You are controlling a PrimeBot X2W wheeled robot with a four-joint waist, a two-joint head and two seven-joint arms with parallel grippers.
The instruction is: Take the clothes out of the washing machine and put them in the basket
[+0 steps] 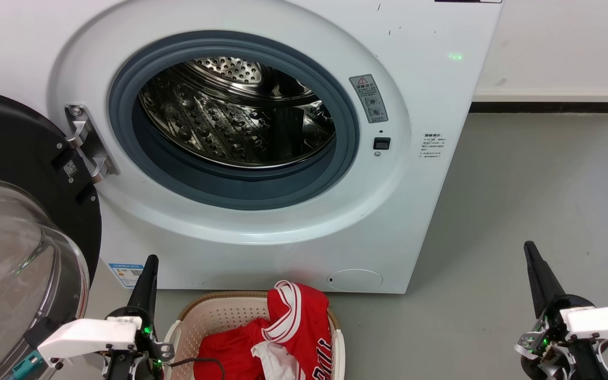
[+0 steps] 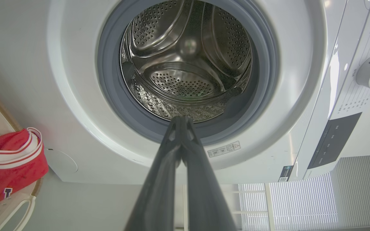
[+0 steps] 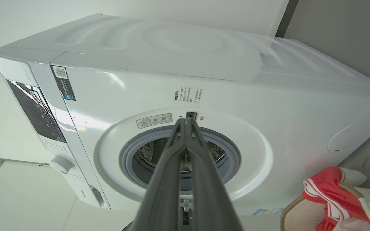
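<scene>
Red clothes heaped in basket, draped over its far rim; basket on floor just before washing machine front. Door swung open at left. Left gripper and right gripper clenched, empty, either side of basket.

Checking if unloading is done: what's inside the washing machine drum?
Inside the washing machine, the drum is bare perforated steel, no fabric visible. Its lower front is hidden behind the grey gasket.
</scene>
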